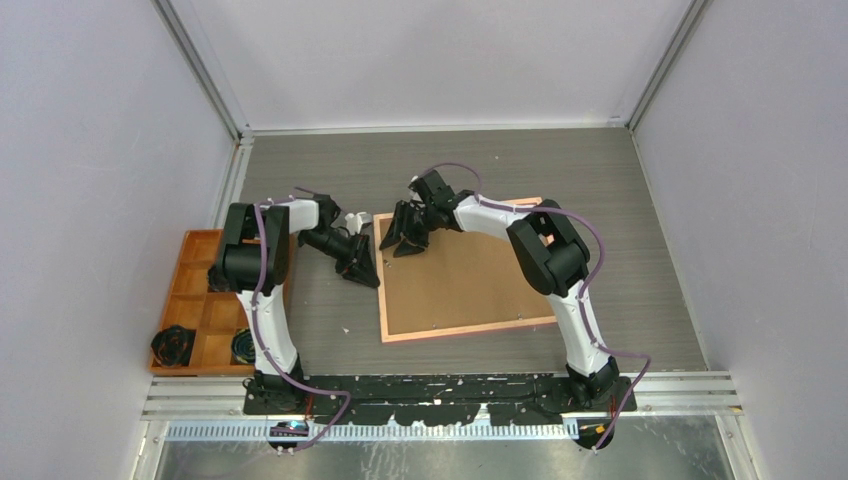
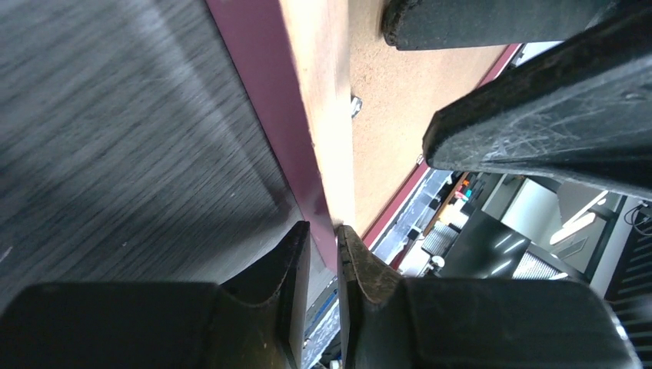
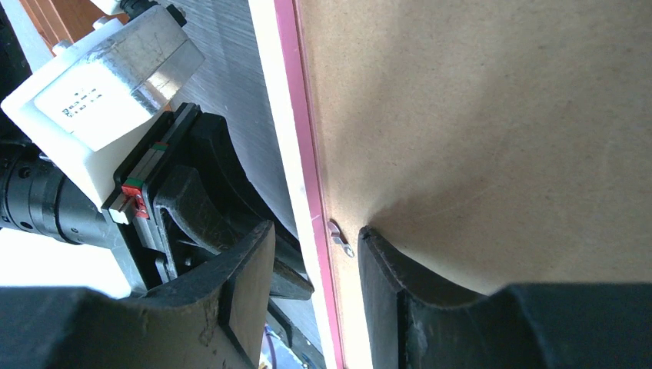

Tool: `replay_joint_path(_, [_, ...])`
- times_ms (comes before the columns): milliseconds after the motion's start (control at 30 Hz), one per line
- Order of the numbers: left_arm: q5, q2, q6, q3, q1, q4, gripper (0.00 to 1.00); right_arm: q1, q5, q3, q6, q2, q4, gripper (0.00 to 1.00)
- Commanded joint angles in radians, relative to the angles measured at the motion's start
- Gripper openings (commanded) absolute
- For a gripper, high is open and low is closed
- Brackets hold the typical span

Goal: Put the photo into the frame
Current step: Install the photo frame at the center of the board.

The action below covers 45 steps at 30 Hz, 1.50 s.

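The frame [image 1: 470, 329] lies back-up on the table, with the brown backing board [image 1: 460, 280] set in it. The photo is hidden. My left gripper [image 1: 368, 268] is at the frame's left edge. In the left wrist view it [image 2: 324, 238] is shut on the frame's pink-and-wood border [image 2: 261, 92]. My right gripper [image 1: 405, 240] is at the frame's far left corner. In the right wrist view it [image 3: 315, 238] is open and straddles the pink border [image 3: 296, 115], one finger resting on the backing board [image 3: 477, 115] beside a small metal tab [image 3: 340, 240].
An orange compartment tray [image 1: 200, 300] stands at the left table edge, with black items [image 1: 175, 345] in its near compartments. Grey walls close in the table on three sides. The two grippers are close together at the frame's left side.
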Motion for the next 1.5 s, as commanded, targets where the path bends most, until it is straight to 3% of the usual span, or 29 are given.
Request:
replay_joint_path(0, [-0.112, 0.037, 0.004, 0.014, -0.005, 0.073, 0.19, 0.007, 0.005, 0.039, -0.065, 0.015, -0.063, 0.49])
replay_joint_path(1133, [-0.145, 0.048, 0.005, 0.033, -0.020, 0.065, 0.17, 0.063, -0.076, 0.046, -0.056, 0.068, -0.053, 0.43])
replay_joint_path(1467, [-0.157, 0.047, 0.011, 0.036, -0.020, 0.058, 0.16, 0.062, -0.125, 0.115, -0.116, 0.114, -0.161, 0.40])
